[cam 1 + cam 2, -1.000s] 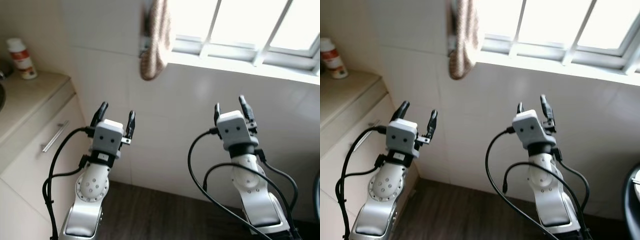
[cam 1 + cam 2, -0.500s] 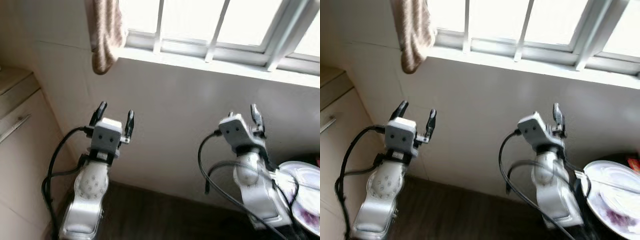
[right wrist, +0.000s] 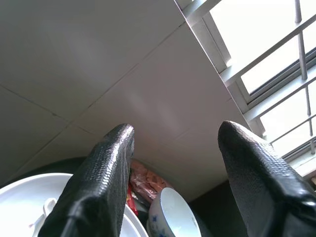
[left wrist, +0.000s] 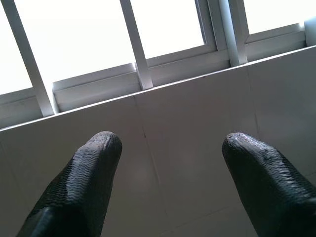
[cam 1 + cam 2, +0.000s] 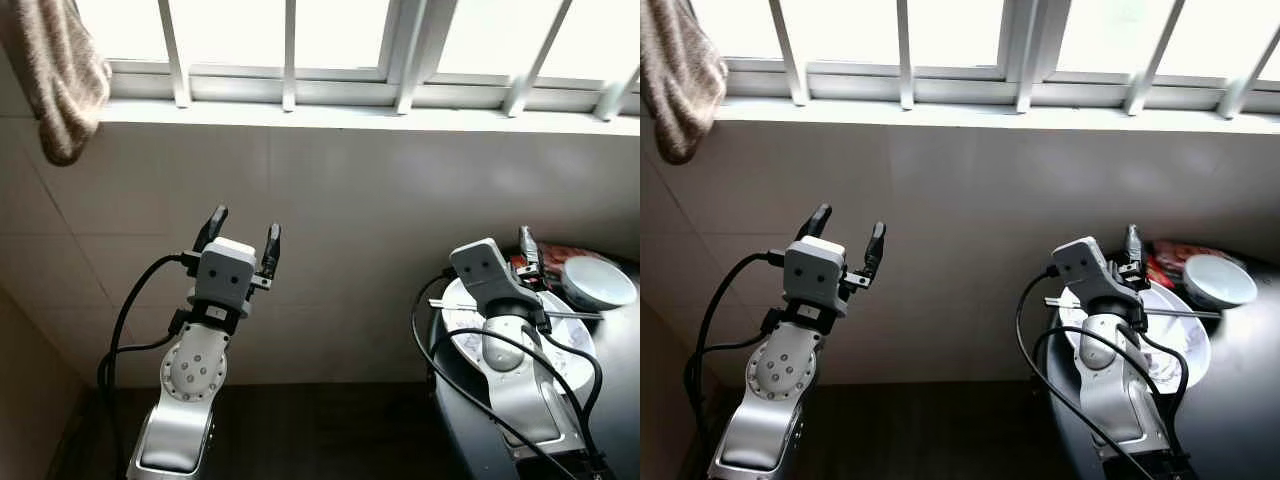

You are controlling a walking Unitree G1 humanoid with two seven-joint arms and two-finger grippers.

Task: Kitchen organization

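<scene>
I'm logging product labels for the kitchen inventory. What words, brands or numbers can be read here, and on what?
None can be read.
The red packet behind the white bowl on the dark table has printing, too small and blurred to read.

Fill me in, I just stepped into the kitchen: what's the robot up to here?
Nothing is being handled yet. Both arms are raised in front of a tiled wall under a window. The left gripper is open and holds nothing. The right gripper is open too, held above a dark table with a white plate, a small bowl and a red packet.
</scene>
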